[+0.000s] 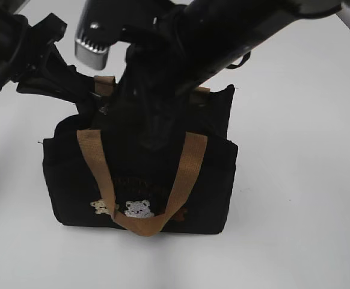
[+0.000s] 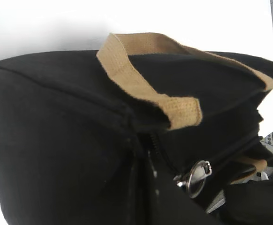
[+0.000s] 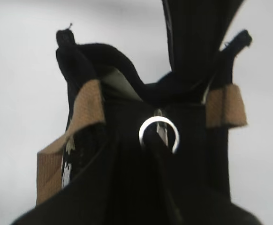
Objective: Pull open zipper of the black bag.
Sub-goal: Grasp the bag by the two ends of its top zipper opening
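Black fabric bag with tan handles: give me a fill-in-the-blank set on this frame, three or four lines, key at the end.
1. The boxy black fabric bag stands on a plain ____ table.
2. Its webbing handles are ____ in colour.
3. The zipper pull carries a round silver metal ____.
4. The front panel shows small embroidered ____.

Missing words: white; tan; ring; bears

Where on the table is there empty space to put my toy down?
The white table is bare right of the black bag, in front of it along the near edge, and left of it. It is crowded above the bag, where both arms come down over its top.
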{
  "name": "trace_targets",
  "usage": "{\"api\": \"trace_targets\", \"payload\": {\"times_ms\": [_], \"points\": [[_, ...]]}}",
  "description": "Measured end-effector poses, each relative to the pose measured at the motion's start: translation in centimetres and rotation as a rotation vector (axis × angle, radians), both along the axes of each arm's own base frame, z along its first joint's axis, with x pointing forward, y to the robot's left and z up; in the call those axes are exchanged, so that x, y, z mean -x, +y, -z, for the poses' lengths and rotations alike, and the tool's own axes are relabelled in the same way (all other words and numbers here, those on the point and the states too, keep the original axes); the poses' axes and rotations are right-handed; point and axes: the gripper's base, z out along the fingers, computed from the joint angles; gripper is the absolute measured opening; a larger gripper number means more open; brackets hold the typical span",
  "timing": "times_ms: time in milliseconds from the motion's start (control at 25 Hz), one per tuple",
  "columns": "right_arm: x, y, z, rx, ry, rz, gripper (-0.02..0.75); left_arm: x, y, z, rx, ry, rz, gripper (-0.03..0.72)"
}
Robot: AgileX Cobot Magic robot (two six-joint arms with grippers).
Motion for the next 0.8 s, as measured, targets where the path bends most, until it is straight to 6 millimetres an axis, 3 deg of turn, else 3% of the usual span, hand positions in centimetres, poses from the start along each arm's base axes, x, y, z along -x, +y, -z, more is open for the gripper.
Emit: {"api": "trace_targets", "payload": {"times_ms": [160,800], "points": [[-0.6,1.0,1.0,-0.006,-0.048,0.006,0.237,0.0,0.0,0.0,0.0,-0.001,0.0,-0.01],[-1.0,1.2,1.7,0.002,-0.052,0.009,0.361,0.0,0.0,0.0,-0.001,-0.001,0.0,-0.01]]}}
